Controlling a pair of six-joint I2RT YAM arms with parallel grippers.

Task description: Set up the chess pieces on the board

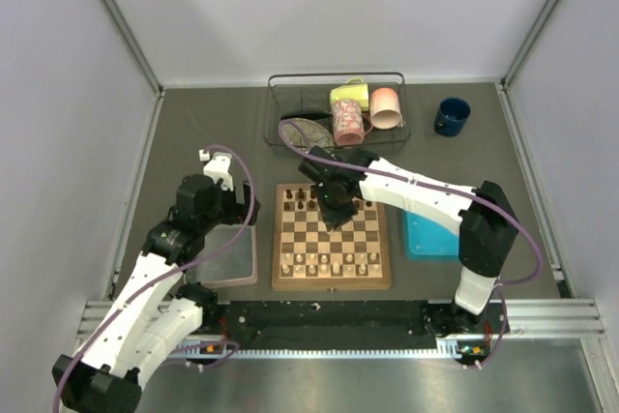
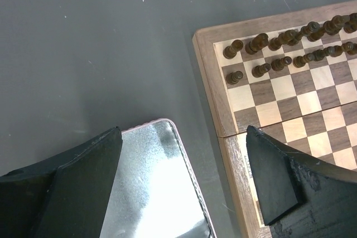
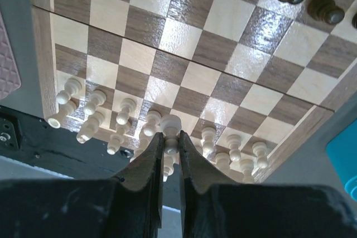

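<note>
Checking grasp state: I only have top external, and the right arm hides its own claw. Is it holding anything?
Observer: Yes. The right wrist view shows the right claw shut on a pale piece.
Operator: Left claw?
Observer: The left claw is wide open with nothing in it, over the clear tray corner beside the board.
Operator: Dark side under the arm?
Observer: The left wrist view shows dark pieces standing in two rows along the far edge.
</note>
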